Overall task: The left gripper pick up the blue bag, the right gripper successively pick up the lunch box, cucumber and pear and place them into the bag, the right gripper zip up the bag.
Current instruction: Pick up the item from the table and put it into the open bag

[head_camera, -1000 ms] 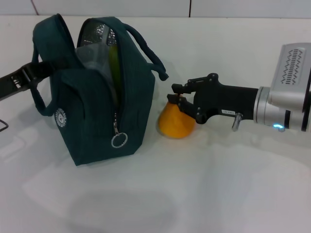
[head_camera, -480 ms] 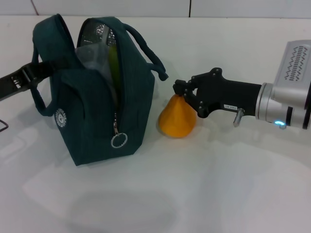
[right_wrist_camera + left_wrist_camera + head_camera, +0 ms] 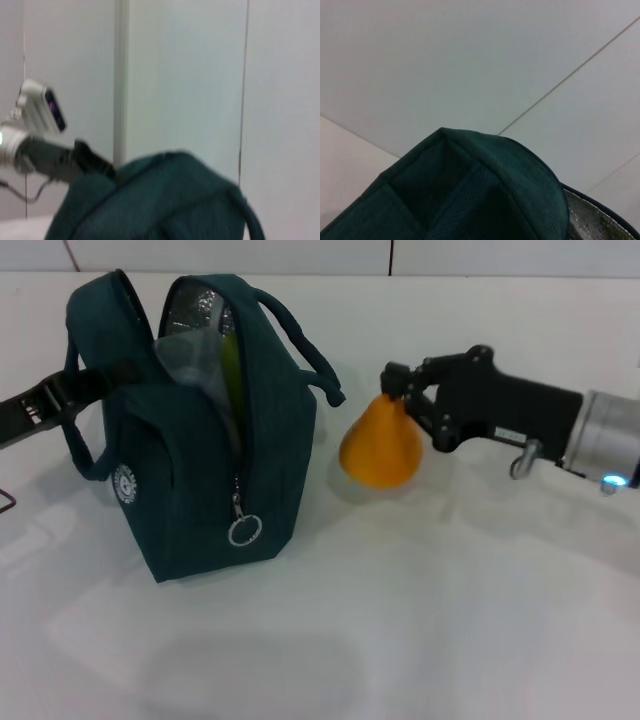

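The blue bag [image 3: 210,450] stands upright on the white table with its top unzipped and its ring zip pull [image 3: 244,530] hanging on the front. Inside it I see the clear lunch box [image 3: 188,358] and the green cucumber [image 3: 233,375] standing on end. My left gripper [image 3: 82,390] comes in from the left and is shut on the bag's far handle. To the right of the bag, my right gripper [image 3: 396,390] is shut on the narrow top of the orange pear [image 3: 380,450], which hangs just above the table. The wrist views show bag fabric [image 3: 470,190] [image 3: 150,200] and the white wall.
A white wall with panel seams runs behind the table [image 3: 420,620]. A dark wire end [image 3: 6,500] shows at the left edge. The bag's near handle [image 3: 305,350] loops out toward the pear. My left arm [image 3: 50,155] appears in the right wrist view.
My right gripper has closed on the pear's top and lifted it off the table, moving up and slightly right. The bag and left gripper have not moved.
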`<control>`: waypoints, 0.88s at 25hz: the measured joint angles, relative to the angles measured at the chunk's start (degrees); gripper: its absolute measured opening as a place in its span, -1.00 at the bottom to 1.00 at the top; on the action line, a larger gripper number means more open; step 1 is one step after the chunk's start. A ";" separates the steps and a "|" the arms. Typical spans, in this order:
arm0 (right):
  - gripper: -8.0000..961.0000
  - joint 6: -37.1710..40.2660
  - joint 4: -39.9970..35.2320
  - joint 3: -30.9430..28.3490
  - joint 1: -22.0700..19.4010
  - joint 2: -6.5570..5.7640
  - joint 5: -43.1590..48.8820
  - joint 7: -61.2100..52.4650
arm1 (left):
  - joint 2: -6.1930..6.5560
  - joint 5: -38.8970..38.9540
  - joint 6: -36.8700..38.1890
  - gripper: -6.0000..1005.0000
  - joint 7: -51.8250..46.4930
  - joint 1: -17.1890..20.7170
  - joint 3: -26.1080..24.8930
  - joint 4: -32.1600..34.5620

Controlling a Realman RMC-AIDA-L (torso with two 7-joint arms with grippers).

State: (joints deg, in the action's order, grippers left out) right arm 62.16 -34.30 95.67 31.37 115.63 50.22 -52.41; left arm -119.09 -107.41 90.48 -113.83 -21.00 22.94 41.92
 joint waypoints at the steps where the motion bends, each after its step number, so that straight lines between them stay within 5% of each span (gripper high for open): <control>1: -0.94 1.38 -0.14 -1.12 -0.34 -0.08 0.04 -0.07 | -0.01 0.11 0.07 -0.91 0.00 0.02 0.00 0.00; 12: -0.94 18.23 -0.54 -11.68 -1.55 -0.15 -0.16 -0.24 | -0.15 1.75 2.53 -0.91 0.00 0.17 0.43 -0.58; 22: -0.94 18.27 -2.49 -12.50 3.89 0.42 -0.80 -0.46 | -0.23 2.32 4.83 -0.91 0.08 -0.13 0.62 -1.34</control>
State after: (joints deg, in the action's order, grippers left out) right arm 80.43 -36.79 83.18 35.26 116.05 49.42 -52.87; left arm -119.32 -105.09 95.31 -113.75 -21.13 23.56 40.59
